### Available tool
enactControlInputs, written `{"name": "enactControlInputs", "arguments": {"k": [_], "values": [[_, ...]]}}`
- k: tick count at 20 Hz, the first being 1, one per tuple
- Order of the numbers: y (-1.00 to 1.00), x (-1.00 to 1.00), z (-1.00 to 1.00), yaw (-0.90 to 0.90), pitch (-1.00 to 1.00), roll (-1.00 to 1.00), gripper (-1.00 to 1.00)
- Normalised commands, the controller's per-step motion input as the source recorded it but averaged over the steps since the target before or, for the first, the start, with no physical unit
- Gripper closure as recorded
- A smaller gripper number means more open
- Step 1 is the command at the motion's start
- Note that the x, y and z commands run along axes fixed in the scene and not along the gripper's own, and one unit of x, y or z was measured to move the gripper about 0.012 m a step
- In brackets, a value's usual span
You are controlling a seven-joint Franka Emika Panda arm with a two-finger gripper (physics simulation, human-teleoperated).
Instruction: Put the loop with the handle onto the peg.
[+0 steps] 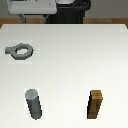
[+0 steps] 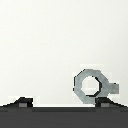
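The loop with the handle [image 1: 19, 50] lies flat on the white table [image 1: 70, 65], at the exterior view's left and in the far half of the surface. Its long axis runs across the table, from side to side: in the exterior view the short stub handle points toward the left edge, and the round hole is open to above. In the wrist view the same ring [image 2: 93, 85] shows its hexagon-like outline, with bare table seen through the hole.

The table is the largest thing here; it is plain white and fills almost all of the exterior view. Behind its far edge there is a strip of brown floor [image 1: 107, 17] and the dark and pale base of the robot [image 1: 50, 9].

The peg [image 1: 34, 104], a dark grey round cylinder, stands upright near the front edge at the exterior view's left, well apart from the ring and nearer to the camera than it. A brown wooden block [image 1: 96, 104] stands upright at the exterior view's right, about as near as the peg and well apart from it.

The gripper [image 2: 64, 104] shows in the wrist view, as two dark fingertips [image 2: 22, 103] wide apart, holding nothing. One fingertip appears just beside the ring, but I cannot tell if it touches.
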Motion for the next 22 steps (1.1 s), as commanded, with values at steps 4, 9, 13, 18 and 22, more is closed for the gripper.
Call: {"name": "enactControlInputs", "arguments": {"k": [4,9,13,18,22], "values": [[-1.0,0.0,0.0,0.0,0.0,0.0,-1.0],[-1.0,0.0,0.0,0.0,0.0,0.0,-1.0],[-0.25,0.0,0.0,0.34,0.0,0.0,-1.0],[0.0,0.0,0.0,0.94,0.0,0.0,-1.0],[0.0,0.0,0.0,0.86,0.0,0.0,-1.0]]}}
